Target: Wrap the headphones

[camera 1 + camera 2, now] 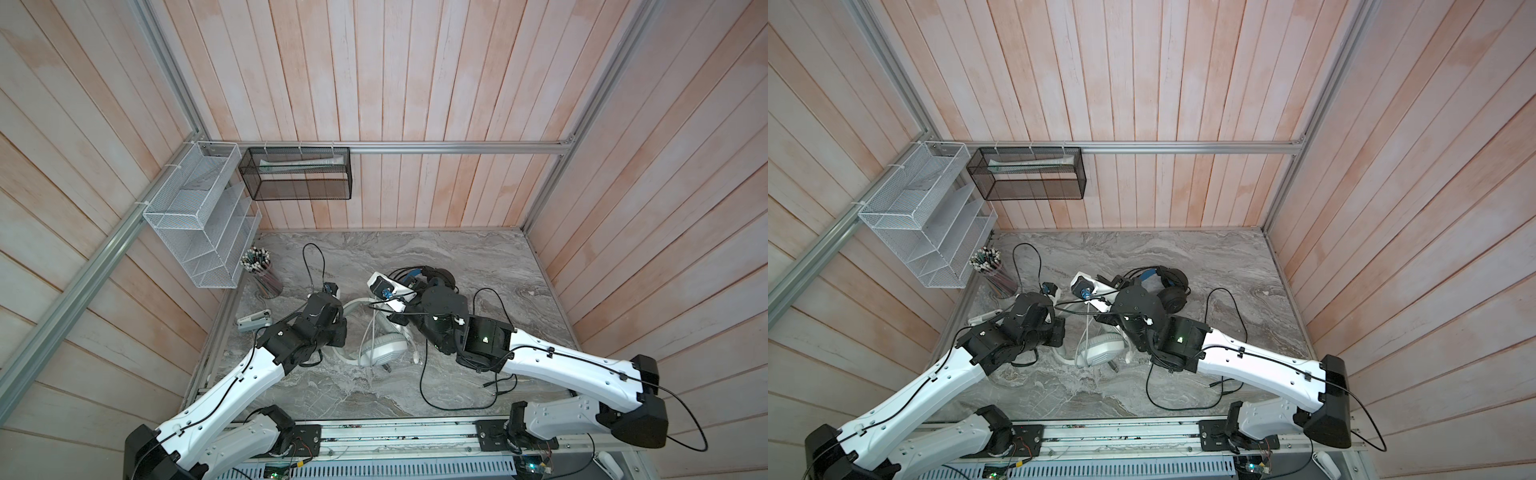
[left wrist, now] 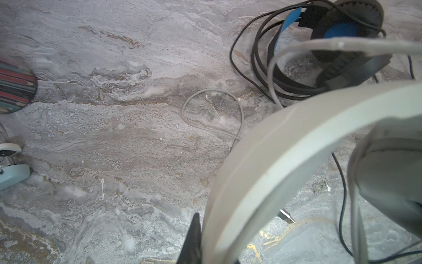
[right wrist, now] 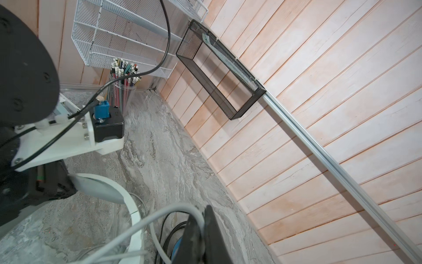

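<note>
Clamping white headphones (image 1: pixel 382 349), white cable (image 2: pixel 342 44).

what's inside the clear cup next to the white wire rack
The clear cup holds a tight bundle of coloured pencils, standing with blunt ends up and leaning slightly. Anything lower between them, and the cup's floor, is covered by the bundle.

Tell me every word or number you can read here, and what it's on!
No text anywhere can be read.
White tube in the black mesh basket: faint marks, too blurred to read.
Pale stapler-like thing on the table: too small to show any label.
</note>
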